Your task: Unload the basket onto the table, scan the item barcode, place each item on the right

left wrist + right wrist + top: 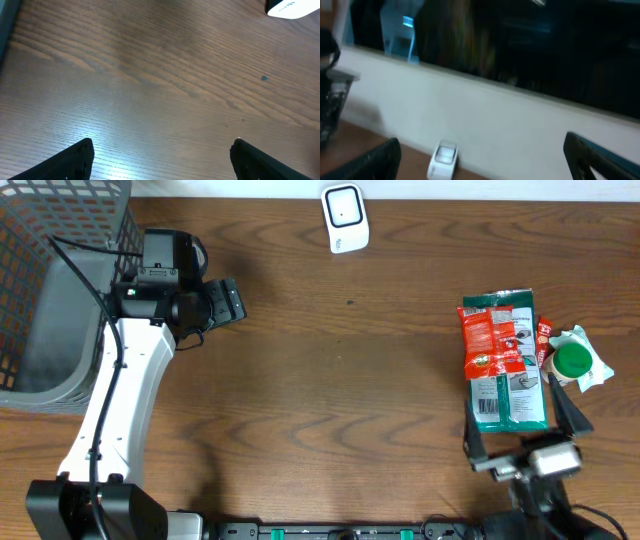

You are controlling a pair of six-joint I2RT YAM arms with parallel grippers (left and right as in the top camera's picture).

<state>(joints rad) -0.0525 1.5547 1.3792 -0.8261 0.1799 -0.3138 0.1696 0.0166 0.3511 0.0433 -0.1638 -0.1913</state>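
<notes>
In the overhead view, broad bare wood was seen across the middle of the worktop (340,410), from 6 o'clock up toward the white scanner (345,218), which stood at the far edge at 12 o'clock. The left end effector (232,301) was held at 10 o'clock with its fingers spread and nothing between them; in the left wrist view (162,145) only wood grain lay between the two dark fingertips. A grey mesh basket (30,240) occupied the 10 o'clock corner, cut off by the frame, and its grey floor was seen through the open top, partly crossed by the arm's cable. The flat packets (495,340), a red one overlapping a green-and-white one, lay at 3 o'clock, near the right edge, with a green-capped item (573,360) just beside them on the 3 o'clock side. The right end effector (515,408) was seen at 4 o'clock, its fingers spread wide to either side of the packets' near end; contact could not be made out. The right wrist view (482,145) was blurred and dim, showing the scanner (442,160) small against a pale wall.
</notes>
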